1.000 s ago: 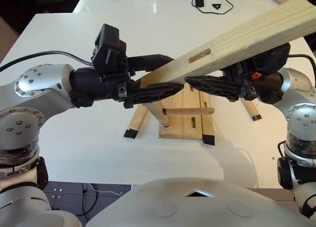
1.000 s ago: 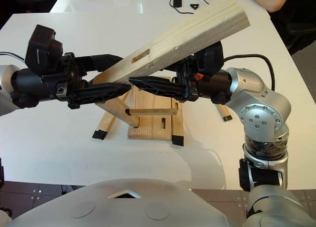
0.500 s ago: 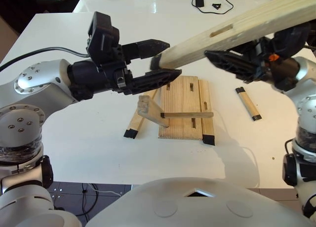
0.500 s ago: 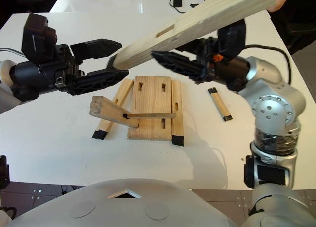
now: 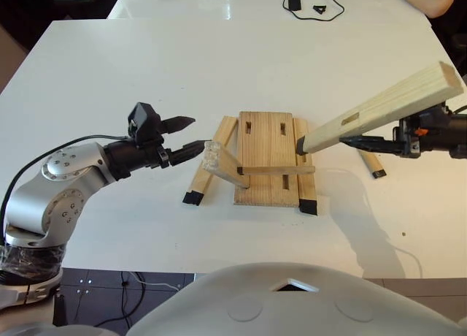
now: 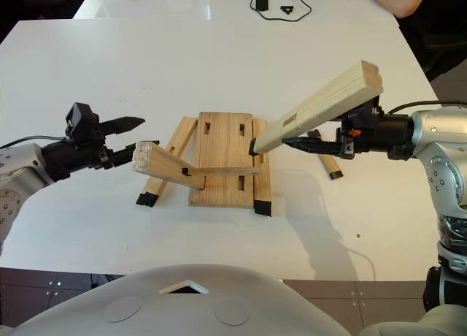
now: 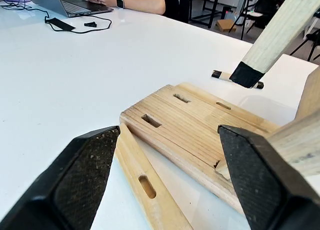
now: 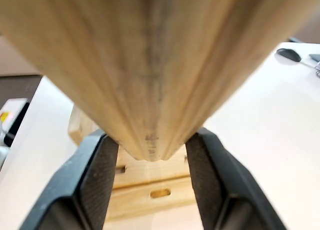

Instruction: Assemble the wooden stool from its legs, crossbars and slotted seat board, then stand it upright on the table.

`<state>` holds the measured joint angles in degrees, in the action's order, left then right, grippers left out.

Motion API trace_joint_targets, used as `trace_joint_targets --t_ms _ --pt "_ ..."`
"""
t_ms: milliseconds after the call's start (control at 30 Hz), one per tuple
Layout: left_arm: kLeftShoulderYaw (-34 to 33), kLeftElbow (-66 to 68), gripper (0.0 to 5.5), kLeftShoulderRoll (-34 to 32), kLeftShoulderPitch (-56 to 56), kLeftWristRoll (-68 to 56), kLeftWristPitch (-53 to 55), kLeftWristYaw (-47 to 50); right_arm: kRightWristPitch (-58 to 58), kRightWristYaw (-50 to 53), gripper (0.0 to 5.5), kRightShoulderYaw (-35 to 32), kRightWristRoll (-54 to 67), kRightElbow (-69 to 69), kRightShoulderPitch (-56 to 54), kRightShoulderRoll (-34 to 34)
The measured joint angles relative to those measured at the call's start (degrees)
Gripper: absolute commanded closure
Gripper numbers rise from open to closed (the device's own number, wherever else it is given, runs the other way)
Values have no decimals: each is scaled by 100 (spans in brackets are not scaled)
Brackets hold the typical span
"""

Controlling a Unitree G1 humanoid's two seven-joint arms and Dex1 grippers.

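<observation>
Left eye view: the right end effector (image 5: 346, 139) clamps a leg (image 5: 379, 108), tilted with its black-capped end low at the seat board (image 5: 266, 146), which lies flat on the table (image 5: 109, 73), likely to line it up. The left end effector (image 5: 193, 134), fingers apart, sits at the raised leg (image 5: 225, 164), not holding it.

White tabletop (image 5: 292, 66) stretches wide beyond the seat board (image 5: 266, 142). A slanting leg (image 5: 379, 109) is held in the right gripper; an upturned leg (image 5: 228, 168) on its crossbar (image 5: 281, 170) stands between the spread left gripper (image 5: 198, 131) and the board.
</observation>
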<state>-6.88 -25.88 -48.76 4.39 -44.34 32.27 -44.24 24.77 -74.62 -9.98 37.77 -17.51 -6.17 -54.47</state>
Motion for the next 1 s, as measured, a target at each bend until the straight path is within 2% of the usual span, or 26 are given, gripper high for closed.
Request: trace_joint_targets --t_ms 333,1000 --pt "108 151 186 65 74 356 -62 -452 -531 -30 347 436 -549 -340 763 185" --pt "228 35 186 36 62 601 -145 -1126 -1010 236 347 741 -762 -475 1093 474"
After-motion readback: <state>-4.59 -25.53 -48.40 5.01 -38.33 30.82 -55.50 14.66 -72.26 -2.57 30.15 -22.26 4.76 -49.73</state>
